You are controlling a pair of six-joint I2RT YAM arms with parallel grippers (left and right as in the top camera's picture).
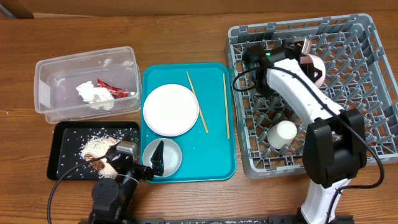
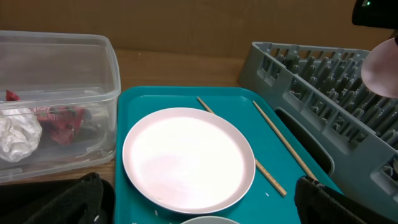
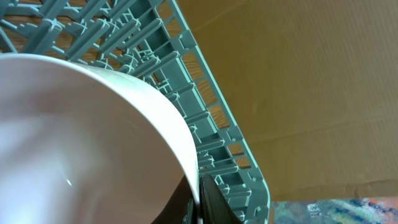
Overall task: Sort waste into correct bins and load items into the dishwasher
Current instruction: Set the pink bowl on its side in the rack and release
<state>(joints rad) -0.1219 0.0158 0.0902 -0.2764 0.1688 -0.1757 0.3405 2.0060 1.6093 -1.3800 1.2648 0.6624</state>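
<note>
Step in hand, as I judge it: setting the pink bowl (image 1: 316, 67) into the dish rack (image 1: 367, 74). The right gripper (image 3: 199, 208) is clamped on the bowl's rim, one finger inside and one outside, over the far middle of the rack. The bowl is tilted, its hollow facing the wrist camera.

To do it well:
- Lower the bowl on edge between two peg rows so it leans and does not rock.
- Keep it clear of the white cup (image 1: 285, 133) standing nearer in the rack.
- Let go only once the rim is on the lattice; the wall is smooth and glossy, so a thin-edge pinch may slip.

The left gripper (image 1: 159, 159) has its fingers wide apart, well above the white bowl (image 1: 171, 155) at the near left corner of the teal tray (image 1: 214, 155). It holds nothing.

Materials and shapes:
- Rack: grey moulded plastic, open grid floor, upright pegs.
- Plate (image 1: 170, 109): round, pale, slightly glossy, flat on the tray.
- Two chopsticks (image 1: 197, 102) (image 1: 226, 102): thin wood, lying right of the plate, apart from each other.
- Clear tub (image 1: 50, 93), far left: hard see-through plastic, holding the crumpled napkin (image 1: 92, 93) and the red wrapper (image 1: 112, 88).
- Black tray (image 1: 59, 155), near left: shallow, strewn with rice (image 1: 99, 144) and brown scraps.
</note>
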